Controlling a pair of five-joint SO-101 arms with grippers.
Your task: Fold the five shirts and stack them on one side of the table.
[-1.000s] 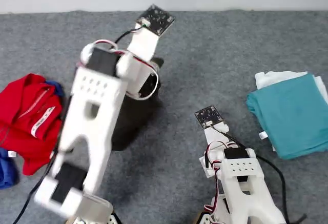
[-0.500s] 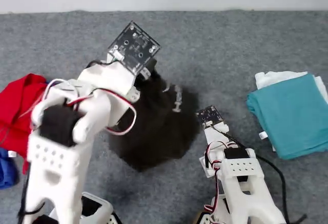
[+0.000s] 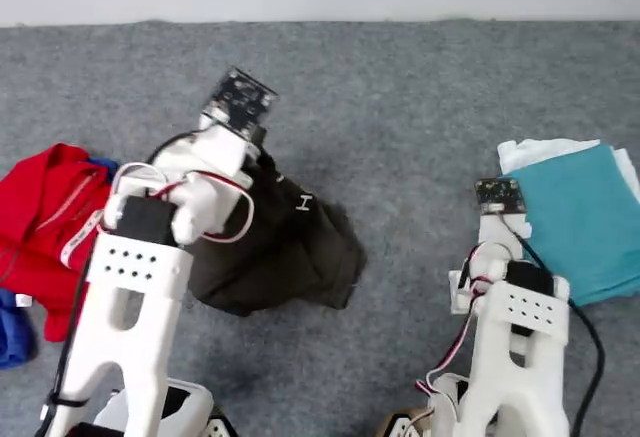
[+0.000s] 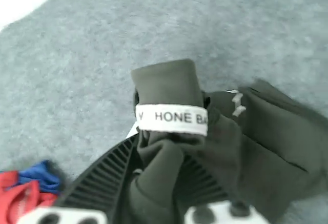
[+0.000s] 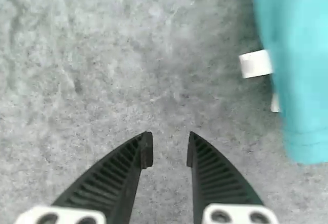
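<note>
1. Left claw (image 4: 165, 144): closed on a bunched fold of the dark shirt (image 3: 290, 247) next to its neck label. Cloth drapes over the tips, so the fingertips are hidden.
2. The rest of the dark shirt trails from this claw and lies crumpled on the grey table (image 3: 420, 107) just beyond it. It is judged light, limp and not slippery, so it should sag and drag rather than hold a shape. A collar, shoulder seam or hem would give the surest hold.
3. Right claw (image 5: 166, 149): jaws a narrow gap apart, holding nothing, over bare table.
4. Teal shirt (image 3: 575, 222): folded, just beside the right claw, lying on a white shirt (image 3: 540, 149) that is mostly covered.
5. Red shirt (image 3: 50, 207) and blue shirt (image 3: 12, 332): an unfolded heap, well away from the right claw and nearer the left.
6. Hard to make out: the dark shirt's sleeves are lost in the crumple, and the blue shirt is cut off at the edge.
</note>
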